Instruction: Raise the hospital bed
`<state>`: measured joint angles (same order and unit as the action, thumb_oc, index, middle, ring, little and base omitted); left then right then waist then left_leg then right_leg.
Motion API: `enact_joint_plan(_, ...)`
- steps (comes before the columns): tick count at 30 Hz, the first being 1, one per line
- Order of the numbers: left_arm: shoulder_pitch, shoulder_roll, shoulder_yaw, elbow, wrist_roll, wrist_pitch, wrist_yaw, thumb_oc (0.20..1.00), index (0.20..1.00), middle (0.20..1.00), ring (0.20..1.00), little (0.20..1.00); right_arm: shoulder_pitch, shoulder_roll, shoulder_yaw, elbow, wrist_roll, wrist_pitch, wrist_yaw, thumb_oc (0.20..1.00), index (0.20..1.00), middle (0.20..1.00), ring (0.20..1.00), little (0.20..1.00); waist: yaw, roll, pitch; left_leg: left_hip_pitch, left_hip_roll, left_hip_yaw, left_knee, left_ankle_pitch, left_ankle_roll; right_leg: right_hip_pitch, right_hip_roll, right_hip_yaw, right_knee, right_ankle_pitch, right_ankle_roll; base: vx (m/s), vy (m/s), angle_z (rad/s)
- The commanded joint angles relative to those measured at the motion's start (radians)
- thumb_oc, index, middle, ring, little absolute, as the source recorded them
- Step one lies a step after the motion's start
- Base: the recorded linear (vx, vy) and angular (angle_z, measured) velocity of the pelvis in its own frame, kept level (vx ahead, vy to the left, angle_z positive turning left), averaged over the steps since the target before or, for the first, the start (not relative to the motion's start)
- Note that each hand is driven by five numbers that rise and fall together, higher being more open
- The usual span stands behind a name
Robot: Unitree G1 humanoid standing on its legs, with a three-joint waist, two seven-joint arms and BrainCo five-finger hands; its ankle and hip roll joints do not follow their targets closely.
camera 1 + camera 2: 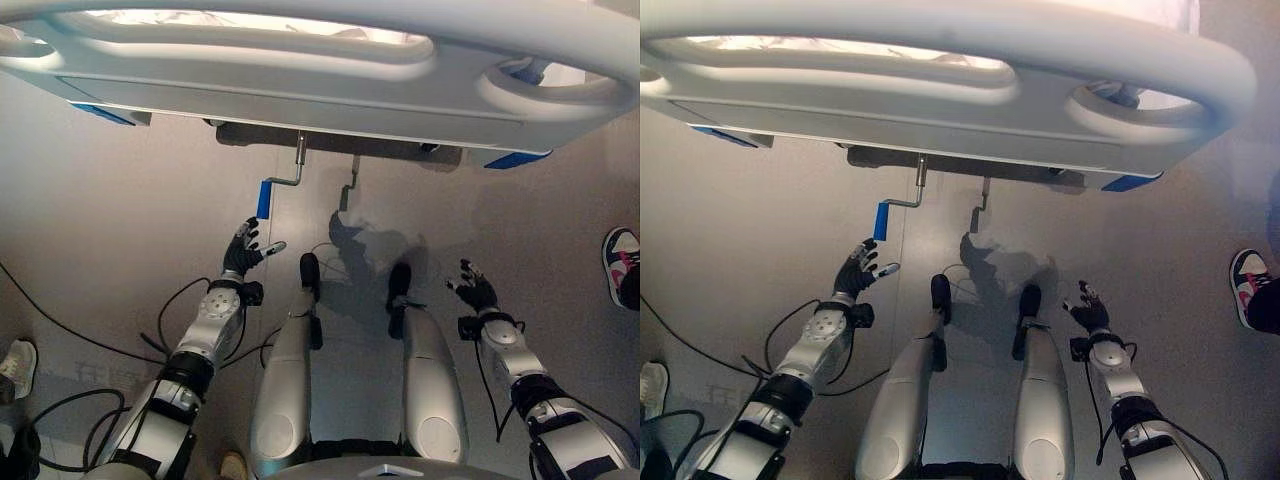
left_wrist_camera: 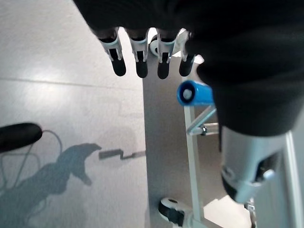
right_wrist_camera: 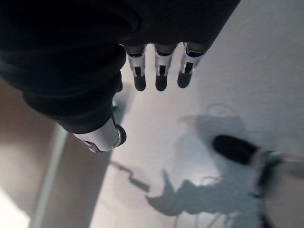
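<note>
- Person's white shoe [image 1: 17,368] at far left on the floor [image 1: 100,230], well clear of the arms. No risk seen there, unless the person steps in while the arm swings.
- Left hand [image 1: 243,248] spread wide, fingers relaxed, holding nothing. It hovers just below the blue grip [image 1: 264,199] of the crank handle [image 1: 289,172], not touching.
- The crank hangs from under the bed's footboard [image 1: 300,90], its grip pointing out away from the bed.
- In the left wrist view the blue grip [image 2: 194,92] sits beside the thumb [image 2: 247,161], past the fingertips [image 2: 138,66], off the palm's centre line. Risk: if the fingers close from here, they may catch only the grip's end and slip off.
- Risk: a loose wrap on a round grip would slide once the crank is turned, and the bed would not rise.
- Risk: reaching too high could knock the hand against the footboard's underside.
- Right hand [image 1: 474,287] open, empty, low beside the right leg, well apart from the crank. Idle.
- Another shoe [image 1: 622,265] at far right edge, near the right arm's side; a wide swing there could meet it.
</note>
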<state>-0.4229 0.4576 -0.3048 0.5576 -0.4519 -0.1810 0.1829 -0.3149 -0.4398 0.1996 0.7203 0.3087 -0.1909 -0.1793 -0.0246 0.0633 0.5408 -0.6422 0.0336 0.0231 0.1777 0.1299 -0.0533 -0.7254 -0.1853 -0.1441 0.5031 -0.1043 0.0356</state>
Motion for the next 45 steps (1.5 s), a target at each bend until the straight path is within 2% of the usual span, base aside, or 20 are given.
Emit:
enact_joint_plan(1, -0.008, 0.027, 0.019, -0.062, -0.018, -0.025, 0.03, 1.0, 1.0, 1.0, 1.0, 1.0, 0.042, -0.031, -0.023, -0.064, 0.017, -0.047, -0.025, 1.0, 1.0, 1.0, 1.0, 1.0, -0.014, -0.021, -0.021, -0.048, 0.028, 0.003, 0.112, -0.075, -0.007, 0.013, -0.056, 0.015, -0.118, 0.119, 0.111, 0.0, 0.0, 0.0)
enact_joint_plan(8, -0.005, 0.044, 0.037, -0.12, -0.012, -0.017, 0.057, 1.0, 1.0, 1.0, 1.0, 1.0, 0.065, -0.037, -0.04, -0.116, -0.002, -0.056, -0.037, 1.0, 1.0, 1.0, 1.0, 1.0, -0.015, -0.02, -0.021, -0.113, 0.026, 0.005, 0.129, -0.077, -0.003, -0.053, -0.056, 0.02, -0.113, 0.13, 0.11, 0.0, 0.005, 0.0)
enact_joint_plan(18, -0.002, 0.045, 0.066, -0.134, -0.005, -0.008, 0.091, 1.0, 1.0, 1.0, 1.0, 1.0, 0.07, -0.032, -0.041, -0.121, -0.011, -0.059, -0.037, 1.0, 1.0, 1.0, 1.0, 1.0, -0.012, -0.011, -0.021, -0.129, 0.02, 0.012, 0.121, -0.075, -0.004, -0.07, -0.059, 0.027, -0.125, 0.136, 0.108, 0.0, 0.0, 0.0)
enact_joint_plan(25, -0.006, 0.088, 0.081, -0.173, 0.0, -0.001, 0.093, 1.0, 1.0, 1.0, 1.0, 1.0, 0.083, -0.037, -0.051, -0.119, -0.011, -0.058, -0.034, 1.0, 1.0, 1.0, 1.0, 1.0, -0.011, -0.001, -0.021, -0.132, 0.015, 0.013, 0.118, -0.076, -0.005, -0.073, -0.06, 0.027, -0.132, 0.136, 0.106, 0.0, 0.0, 0.0)
enact_joint_plan(35, 0.042, 0.157, 0.091, -0.272, -0.066, 0.002, 0.054, 1.0, 1.0, 1.0, 1.0, 1.0, 0.123, -0.054, -0.069, -0.13, -0.011, -0.053, -0.025, 1.0, 1.0, 1.0, 1.0, 1.0, -0.01, 0.015, -0.021, -0.126, 0.013, 0.02, 0.11, -0.075, -0.006, -0.064, -0.06, 0.028, -0.143, 0.135, 0.108, 0.0, -0.001, -0.01)
enact_joint_plan(42, 0.09, 0.246, 0.029, -0.371, -0.278, 0.006, -0.041, 1.0, 1.0, 1.0, 1.0, 1.0, 0.156, -0.074, -0.075, -0.129, -0.003, -0.041, -0.014, 1.0, 1.0, 1.0, 1.0, 1.0, -0.014, 0.038, -0.021, -0.113, 0.011, 0.03, 0.102, -0.074, -0.004, -0.061, -0.061, 0.034, -0.148, 0.14, 0.11, 0.01, 0.002, -0.03)
enact_joint_plan(45, 0.104, 0.327, -0.022, -0.392, -0.353, 0.026, -0.084, 1.0, 1.0, 1.0, 1.0, 1.0, 0.169, -0.08, -0.071, -0.132, 0.003, -0.034, -0.012, 1.0, 1.0, 1.0, 1.0, 1.0, -0.02, 0.041, -0.021, -0.108, 0.012, 0.038, 0.097, -0.073, -0.004, -0.063, -0.059, 0.04, -0.152, 0.144, 0.112, 0.0, 0.002, -0.01)
